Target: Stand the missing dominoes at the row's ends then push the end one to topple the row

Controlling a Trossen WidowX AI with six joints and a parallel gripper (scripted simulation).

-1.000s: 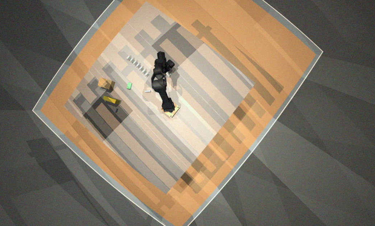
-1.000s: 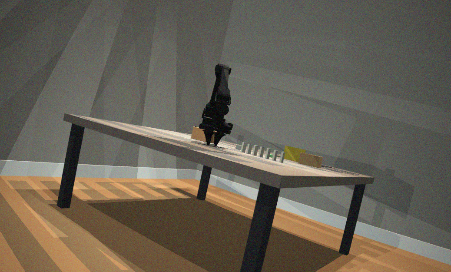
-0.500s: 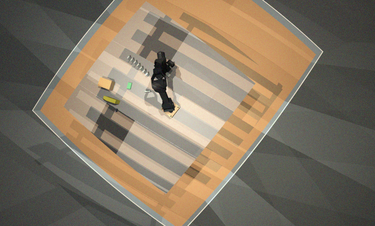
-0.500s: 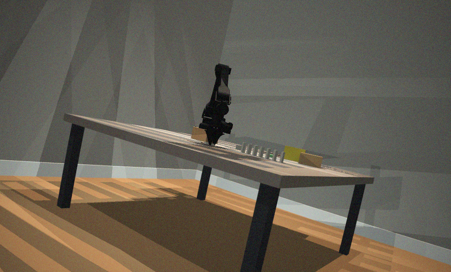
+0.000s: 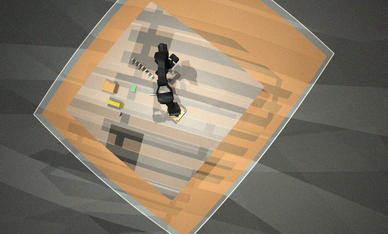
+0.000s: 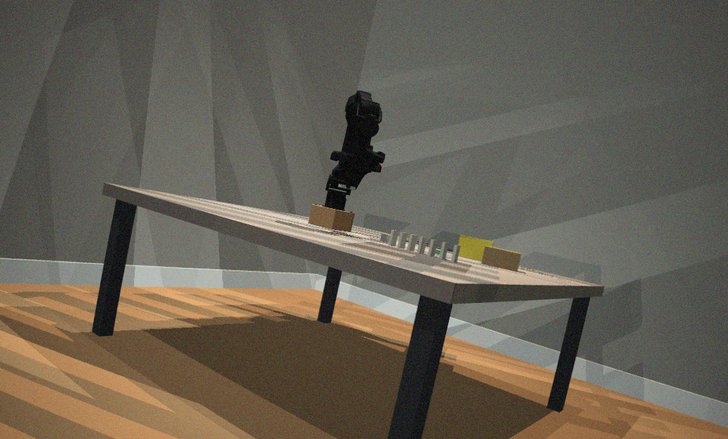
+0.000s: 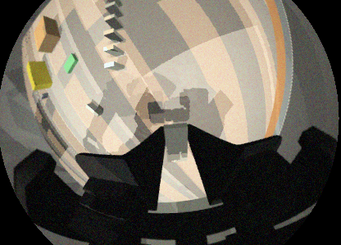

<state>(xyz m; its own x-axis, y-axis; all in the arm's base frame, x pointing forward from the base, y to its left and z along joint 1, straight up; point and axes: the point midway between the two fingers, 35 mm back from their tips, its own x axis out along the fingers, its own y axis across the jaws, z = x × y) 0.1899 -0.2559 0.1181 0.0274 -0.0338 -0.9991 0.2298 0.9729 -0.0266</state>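
Note:
The row of upright light grey dominoes (image 5: 143, 68) (image 6: 421, 245) (image 7: 113, 35) stands evenly spaced on the table. My gripper (image 5: 173, 73) (image 7: 175, 129) is shut on a grey domino (image 7: 176, 140), held above the table to the side of the row. Its fingertips are hard to make out in the exterior view. Another loose domino (image 5: 152, 94) (image 6: 384, 238) (image 7: 95, 108) sits apart from the row, between it and the arm's base. It looks lower than the row's dominoes, seemingly on its side.
A green block (image 5: 134, 88) (image 7: 70, 63) lies beside the row. Beyond it are a wooden block (image 5: 108, 86) (image 6: 501, 259) (image 7: 47, 34) and a yellow block (image 5: 114, 103) (image 6: 475, 247) (image 7: 39, 75). A small dark grey piece (image 5: 120, 113) (image 7: 44, 95) is near the yellow block.

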